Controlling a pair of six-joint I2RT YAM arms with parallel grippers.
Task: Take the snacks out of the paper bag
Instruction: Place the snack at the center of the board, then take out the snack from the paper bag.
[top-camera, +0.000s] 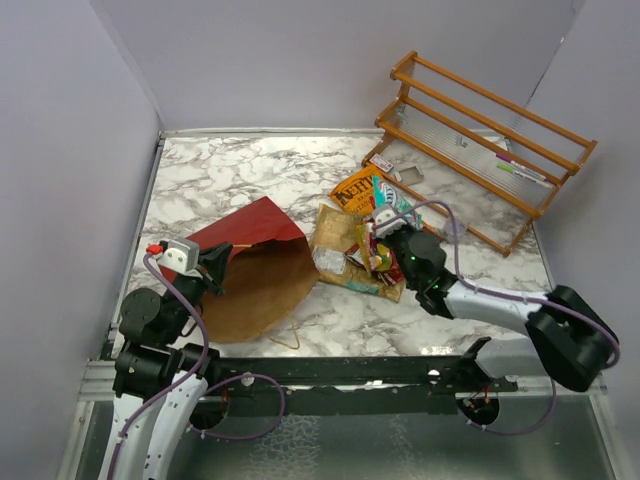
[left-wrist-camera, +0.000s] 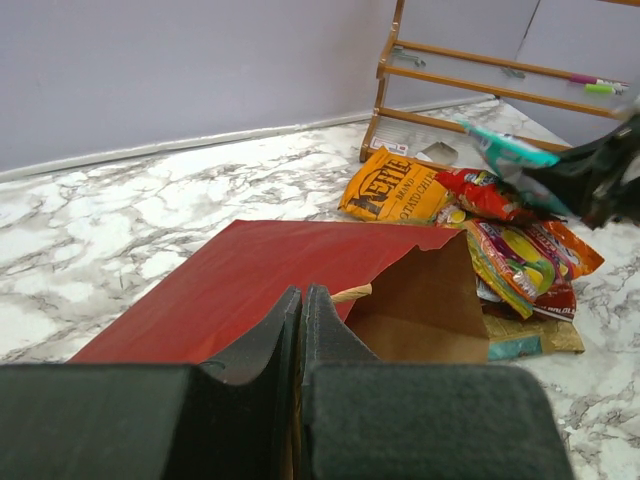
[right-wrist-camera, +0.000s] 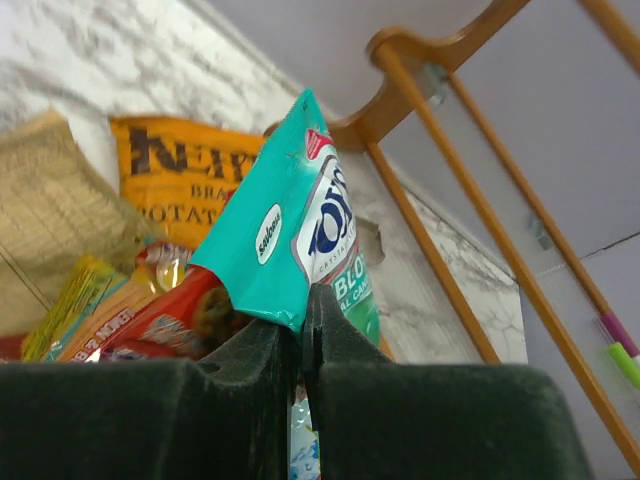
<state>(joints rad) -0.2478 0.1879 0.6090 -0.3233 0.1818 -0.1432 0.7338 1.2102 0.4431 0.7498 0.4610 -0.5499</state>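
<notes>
The paper bag (top-camera: 255, 262) is held up over the marble table, dark red side up, its brown mouth open toward the snacks; it also shows in the left wrist view (left-wrist-camera: 260, 275). My left gripper (top-camera: 215, 262) (left-wrist-camera: 302, 300) is shut on the bag's near edge. The snacks lie in a pile outside the bag's mouth: the orange Kettle chip bag (top-camera: 355, 188) (left-wrist-camera: 395, 190) (right-wrist-camera: 165, 180), a tan chip bag (top-camera: 335, 232) (right-wrist-camera: 55, 220), and red and yellow packs (left-wrist-camera: 520, 255). My right gripper (top-camera: 383, 222) (right-wrist-camera: 305, 305) is shut on the teal candy pack (right-wrist-camera: 290, 235) and holds it just above the pile.
A wooden slatted rack (top-camera: 480, 140) stands at the back right, with pens on it (top-camera: 520, 170). The table ends at grey walls at the back and left. Open marble lies at the back left and in front of the bag.
</notes>
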